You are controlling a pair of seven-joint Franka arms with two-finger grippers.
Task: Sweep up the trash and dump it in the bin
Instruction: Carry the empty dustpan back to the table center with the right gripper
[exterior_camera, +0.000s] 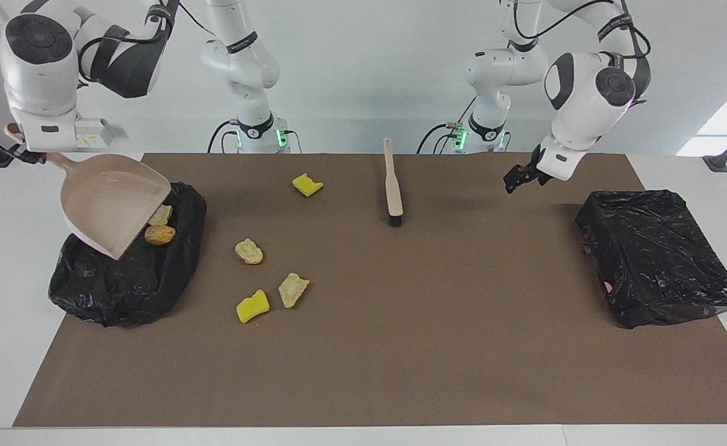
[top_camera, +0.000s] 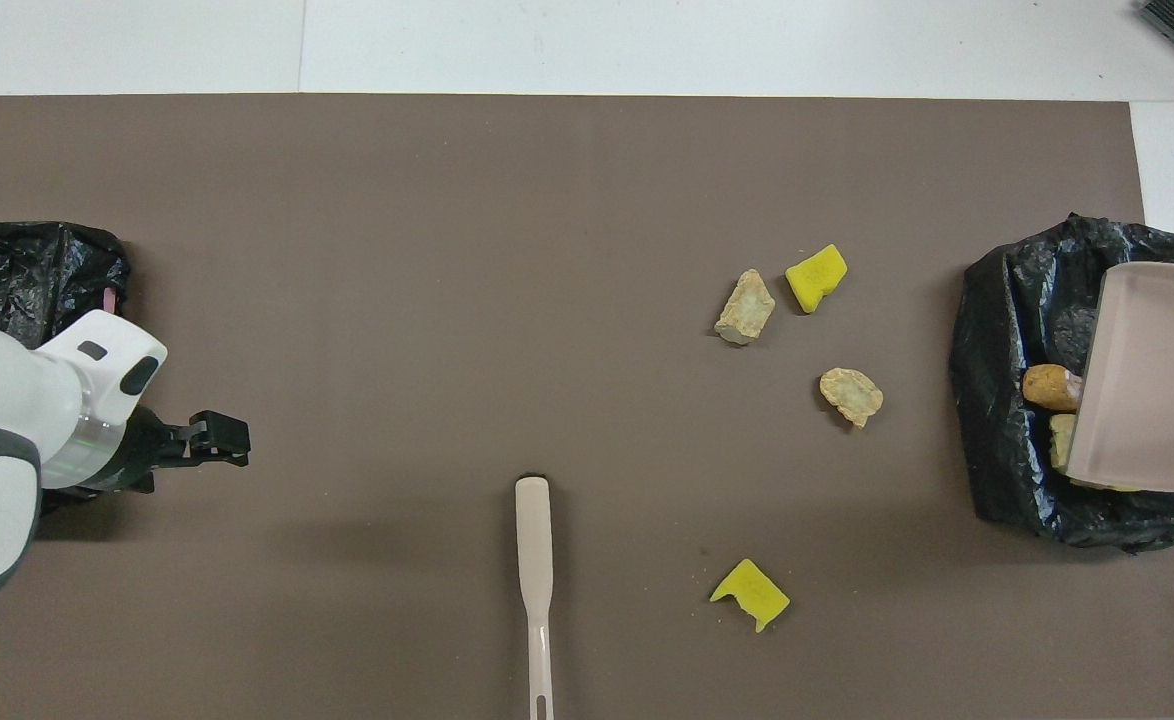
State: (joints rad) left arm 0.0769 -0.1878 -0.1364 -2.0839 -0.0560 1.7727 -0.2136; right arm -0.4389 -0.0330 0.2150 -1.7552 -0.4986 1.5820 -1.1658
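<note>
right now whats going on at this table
The right gripper holds the dustpan by its handle, tilted over the bin at its end, where some trash already lies. Four pieces remain on the mat. The brush lies untouched. The left gripper hangs empty over the mat, fingers open.

Both arms: glossy white rounded shells, dark grey round joint caps, grey-black bands at the joints. Black cables loop along the upper links, strapped on with lettered black bands. Bases show black collars and green lights. Left claw is black, small next to its white wrist housing.
</note>
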